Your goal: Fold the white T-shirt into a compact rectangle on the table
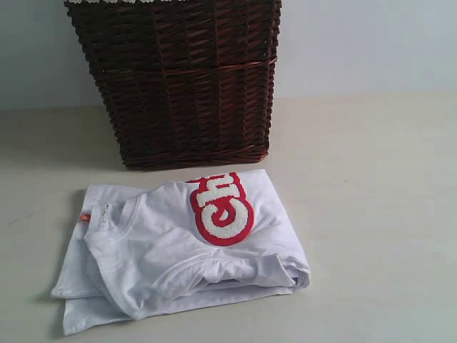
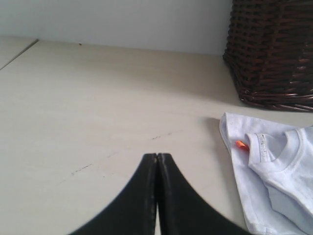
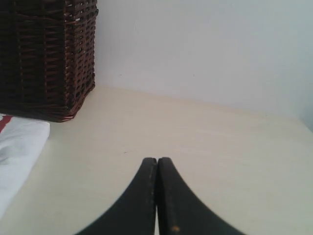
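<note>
T-shirt [image 1: 178, 250] folded — lettering [image 1: 223, 209] reads "Ch" | left gripper [image 2: 157, 155] closed, empty | right gripper [image 3: 157, 159] closed, empty

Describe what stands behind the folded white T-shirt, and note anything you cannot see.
A dark wicker basket stands on the table just behind the T-shirt. Its inside is hidden by its wall, and so is the table behind it.

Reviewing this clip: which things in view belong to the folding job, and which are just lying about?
Belongs to the job: white T-shirt, lying folded on the table; left gripper and right gripper, both shut, neither touching it.
Just lying about: dark wicker basket behind the shirt.
</note>
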{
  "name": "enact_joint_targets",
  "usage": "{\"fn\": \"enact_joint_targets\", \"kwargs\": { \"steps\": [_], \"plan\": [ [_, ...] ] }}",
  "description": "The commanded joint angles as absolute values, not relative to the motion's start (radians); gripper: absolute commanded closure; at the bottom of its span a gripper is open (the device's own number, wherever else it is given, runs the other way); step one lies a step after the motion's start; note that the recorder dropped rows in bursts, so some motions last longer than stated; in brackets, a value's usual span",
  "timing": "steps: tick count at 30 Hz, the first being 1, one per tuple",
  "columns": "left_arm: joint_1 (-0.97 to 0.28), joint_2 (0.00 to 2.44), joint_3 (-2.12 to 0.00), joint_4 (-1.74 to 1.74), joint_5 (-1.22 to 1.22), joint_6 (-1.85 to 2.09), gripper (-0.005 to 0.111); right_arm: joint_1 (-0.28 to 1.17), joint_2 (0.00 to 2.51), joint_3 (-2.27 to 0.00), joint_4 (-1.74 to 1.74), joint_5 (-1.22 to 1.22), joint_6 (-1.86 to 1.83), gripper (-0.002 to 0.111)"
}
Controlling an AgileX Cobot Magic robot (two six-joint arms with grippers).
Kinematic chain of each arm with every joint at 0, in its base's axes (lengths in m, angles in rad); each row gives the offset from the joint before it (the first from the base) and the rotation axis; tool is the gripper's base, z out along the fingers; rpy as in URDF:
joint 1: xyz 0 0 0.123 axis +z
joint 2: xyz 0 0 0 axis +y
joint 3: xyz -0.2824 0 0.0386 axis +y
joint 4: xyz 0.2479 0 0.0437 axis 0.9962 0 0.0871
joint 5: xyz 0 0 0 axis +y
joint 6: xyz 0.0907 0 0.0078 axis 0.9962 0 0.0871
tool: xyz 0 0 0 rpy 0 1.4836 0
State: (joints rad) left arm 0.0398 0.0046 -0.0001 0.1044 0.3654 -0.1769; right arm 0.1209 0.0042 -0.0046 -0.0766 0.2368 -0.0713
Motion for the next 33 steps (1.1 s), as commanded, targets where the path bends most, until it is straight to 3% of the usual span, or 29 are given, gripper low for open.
{"fn": "enact_joint_targets", "kwargs": {
  "steps": [1, 33],
  "plan": [
    [0.041, 0.0, 0.0, 0.098, 0.356, -0.184, 0.106, 0.115, 0.0, 0.0, -0.069, 0.242, -0.081, 0.108],
    [0.041, 0.0, 0.0, 0.098, 0.356, -0.184, 0.106, 0.116, 0.0, 0.0, -0.051, 0.275, -0.078, 0.108]
  ]
}}
